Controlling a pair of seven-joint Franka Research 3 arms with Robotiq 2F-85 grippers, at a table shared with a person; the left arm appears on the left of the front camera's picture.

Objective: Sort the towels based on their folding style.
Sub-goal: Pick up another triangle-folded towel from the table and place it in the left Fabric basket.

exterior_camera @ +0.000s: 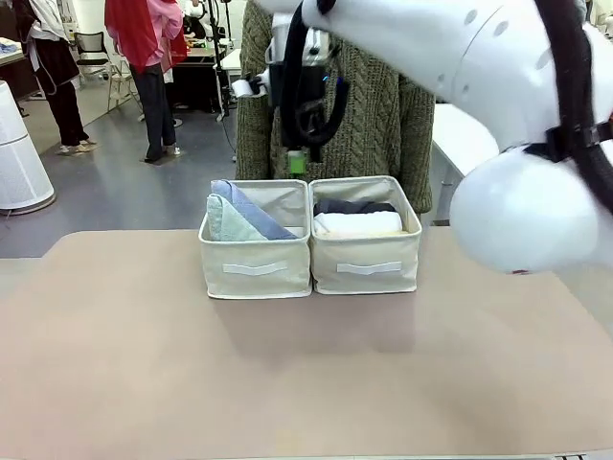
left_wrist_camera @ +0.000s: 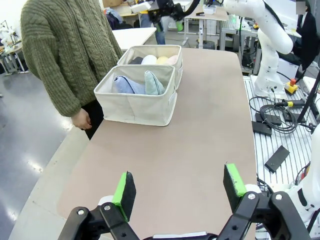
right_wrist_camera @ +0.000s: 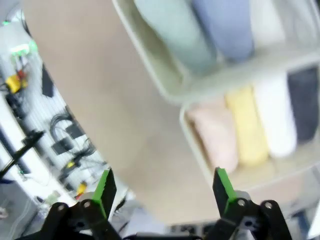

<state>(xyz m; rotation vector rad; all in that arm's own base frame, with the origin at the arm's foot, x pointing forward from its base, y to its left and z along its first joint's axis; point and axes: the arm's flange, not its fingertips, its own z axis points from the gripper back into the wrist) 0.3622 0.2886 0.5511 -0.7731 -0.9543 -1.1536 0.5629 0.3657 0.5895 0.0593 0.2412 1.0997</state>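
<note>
Two cream bins stand side by side at the far edge of the table. The left bin [exterior_camera: 254, 266] holds folded towels, a pale teal one [exterior_camera: 228, 222] and a light blue one [exterior_camera: 257, 211]. In the right bin [exterior_camera: 366, 264] lie rolled towels, dark grey [exterior_camera: 352, 206] and white [exterior_camera: 357, 224]. Blurred from above, the right wrist view shows the teal towel [right_wrist_camera: 175, 30], the blue towel [right_wrist_camera: 225, 25] and pink [right_wrist_camera: 212, 132], yellow [right_wrist_camera: 247, 130], white [right_wrist_camera: 272, 115] and grey [right_wrist_camera: 305, 105] rolls. My right gripper [exterior_camera: 299, 160] [right_wrist_camera: 164, 187] hangs open and empty above the bins. My left gripper [left_wrist_camera: 179, 184] is open and empty over bare table, well short of the bins [left_wrist_camera: 135, 102].
A person in a green knitted sweater [exterior_camera: 383, 115] stands right behind the bins, one hand [left_wrist_camera: 81, 119] hanging at the table edge. My right arm's white body [exterior_camera: 517, 201] crosses the right side of the front view. The tan tabletop [exterior_camera: 287, 374] lies bare in front of the bins.
</note>
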